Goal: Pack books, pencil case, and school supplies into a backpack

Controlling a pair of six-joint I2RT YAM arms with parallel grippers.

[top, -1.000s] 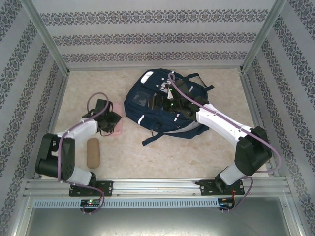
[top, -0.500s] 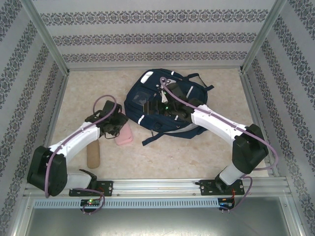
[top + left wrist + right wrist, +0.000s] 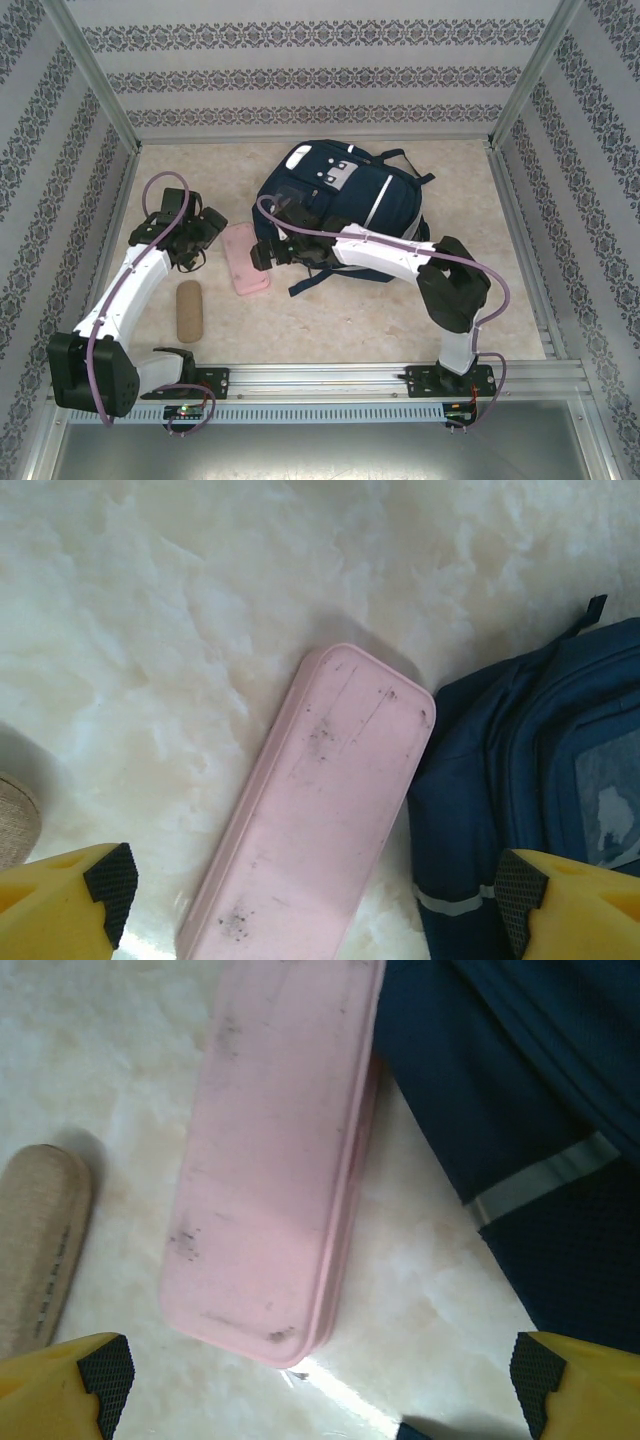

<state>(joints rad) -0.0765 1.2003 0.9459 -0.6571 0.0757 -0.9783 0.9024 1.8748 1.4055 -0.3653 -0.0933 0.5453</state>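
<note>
**Top view.** The navy backpack (image 3: 345, 190) is lying at the centre of the frame, with the right arm covering its lower edge. The white patch (image 3: 335, 175) near its top is carrying marks too small to read. The pink pencil case (image 3: 245, 258) is lying flat on the table (image 3: 420, 300) just left of the backpack. A tan oblong piece (image 3: 189, 310) is resting apart from it at lower left. The left gripper (image 3: 203, 232) is hovering just left of the case, and the right gripper (image 3: 265, 252) is hanging at the case's right edge. Their fingers are hard to make out here.

**Left wrist view.** The left gripper (image 3: 315, 895) is standing released, grasping nothing. The frame is cutting off the case's lower end and most of the tan piece at the left edge. The case's upper right corner is meeting the backpack.

**Right wrist view.** The right gripper (image 3: 320, 1375) is likewise spread wide and empty above the scuffed case. The frame is cutting off the case's top, and a pale stripe (image 3: 540, 1185) is crossing the backpack fabric.
</note>
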